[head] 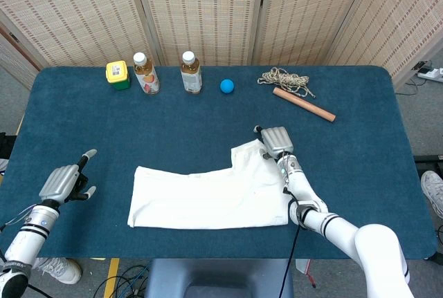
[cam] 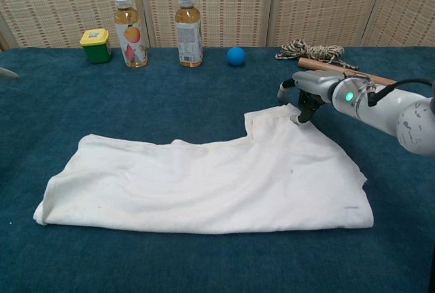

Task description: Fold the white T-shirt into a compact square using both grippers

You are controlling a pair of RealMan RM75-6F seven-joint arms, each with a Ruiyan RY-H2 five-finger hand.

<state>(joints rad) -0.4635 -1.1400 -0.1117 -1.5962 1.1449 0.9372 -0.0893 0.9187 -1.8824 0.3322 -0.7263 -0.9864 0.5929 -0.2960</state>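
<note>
The white T-shirt [head: 211, 198] lies partly folded in the near middle of the blue worktop [head: 360, 146]. The right hand [head: 276, 141] sits at the shirt's far right corner, fingers [cam: 304, 111] curled down onto the cloth there; whether they actually pinch it I cannot tell. The left hand [head: 64, 182] hovers well off to the left, loosely open, holding nothing.

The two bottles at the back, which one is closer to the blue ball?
The right-hand bottle, the one with the whitish-grey label. It stands between the blue ball and the other bottle, which is next to the yellow-lidded green jar.
</note>
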